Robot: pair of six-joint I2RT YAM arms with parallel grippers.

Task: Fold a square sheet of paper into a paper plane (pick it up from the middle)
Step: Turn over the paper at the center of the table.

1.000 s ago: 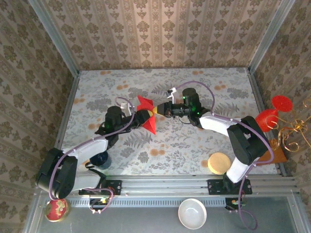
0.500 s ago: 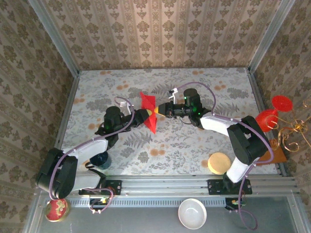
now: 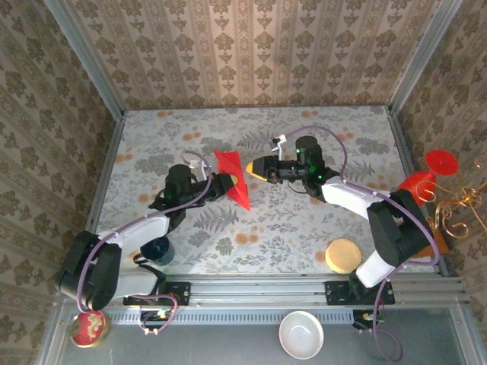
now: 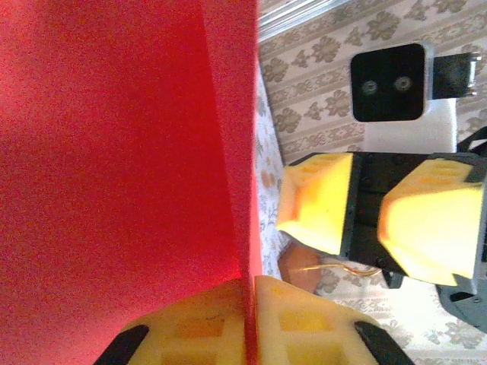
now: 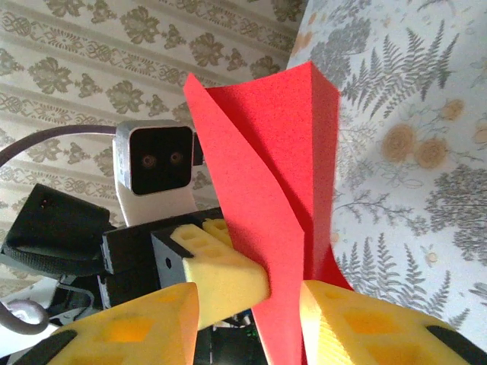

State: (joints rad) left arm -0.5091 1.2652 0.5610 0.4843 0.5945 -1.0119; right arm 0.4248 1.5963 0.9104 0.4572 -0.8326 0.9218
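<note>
The square sheet of paper (image 3: 234, 179), bright red and folded with a crease, hangs above the middle of the table. My left gripper (image 3: 224, 183) is shut on its middle; in the left wrist view the paper (image 4: 129, 152) runs up from between the closed yellow fingertips of that gripper (image 4: 249, 287). My right gripper (image 3: 255, 169) is open just right of the sheet, facing it. In the right wrist view the folded paper (image 5: 281, 175) stands between that gripper's (image 5: 247, 295) spread fingers, unpinched, with a left finger (image 5: 228, 270) pressed on it from behind.
A dark blue cup (image 3: 156, 249) sits by the left arm. A tan round disc (image 3: 342, 255) lies at the front right. Red glasses (image 3: 426, 179) and gold wire (image 3: 455, 209) are beyond the right wall. A white bowl (image 3: 300, 334) and red tin (image 3: 89, 328) lie below the rail.
My right gripper opened, let go of the paper and drew back to the right. My left gripper closed on the paper, which now hangs from it alone.
</note>
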